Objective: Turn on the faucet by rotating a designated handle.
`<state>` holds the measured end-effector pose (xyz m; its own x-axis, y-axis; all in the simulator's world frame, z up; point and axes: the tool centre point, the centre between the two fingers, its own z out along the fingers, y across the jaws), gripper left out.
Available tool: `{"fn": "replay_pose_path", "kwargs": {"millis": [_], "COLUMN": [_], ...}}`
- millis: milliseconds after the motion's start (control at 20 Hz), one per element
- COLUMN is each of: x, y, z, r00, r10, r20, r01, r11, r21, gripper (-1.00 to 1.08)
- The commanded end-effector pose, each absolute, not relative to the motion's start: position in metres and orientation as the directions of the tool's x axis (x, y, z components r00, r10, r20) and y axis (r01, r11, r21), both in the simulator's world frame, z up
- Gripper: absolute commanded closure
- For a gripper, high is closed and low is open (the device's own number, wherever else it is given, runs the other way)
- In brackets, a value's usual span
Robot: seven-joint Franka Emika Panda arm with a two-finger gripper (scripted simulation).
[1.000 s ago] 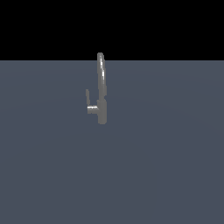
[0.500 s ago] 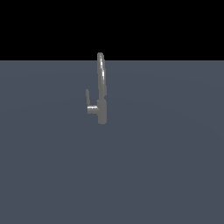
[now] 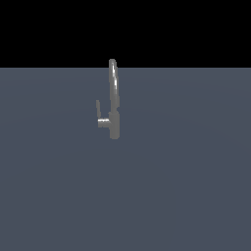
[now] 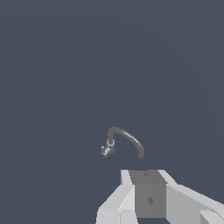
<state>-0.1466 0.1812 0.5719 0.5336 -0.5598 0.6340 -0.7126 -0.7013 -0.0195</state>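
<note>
Well, faucet [image 3: 113,105] stands untouched (handle [image 3: 98,109] upright).

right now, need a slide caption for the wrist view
Gripper above the faucet, its handle untouched.

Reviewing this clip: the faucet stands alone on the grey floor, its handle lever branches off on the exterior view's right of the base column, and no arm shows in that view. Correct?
One slip: the handle branches off on the exterior view's left of the faucet, not its right, as the exterior view shows. The rest holds.
</note>
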Motion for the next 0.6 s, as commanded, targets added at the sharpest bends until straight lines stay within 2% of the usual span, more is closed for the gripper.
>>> {"fn": "replay_pose_path", "kwargs": {"millis": [0, 550], "x": [-0.129, -0.043], "y": [0.193, 0.214], "z": [0.559, 0.463], "r00": [0.49, 0.327], "r10": [-0.573, -0.615], "r20": [0.657, 0.718], "r01": [-0.743, -0.853], "r11": [-0.669, -0.519], "r21": [-0.029, -0.056], "gripper": [1.08, 1.08]}}
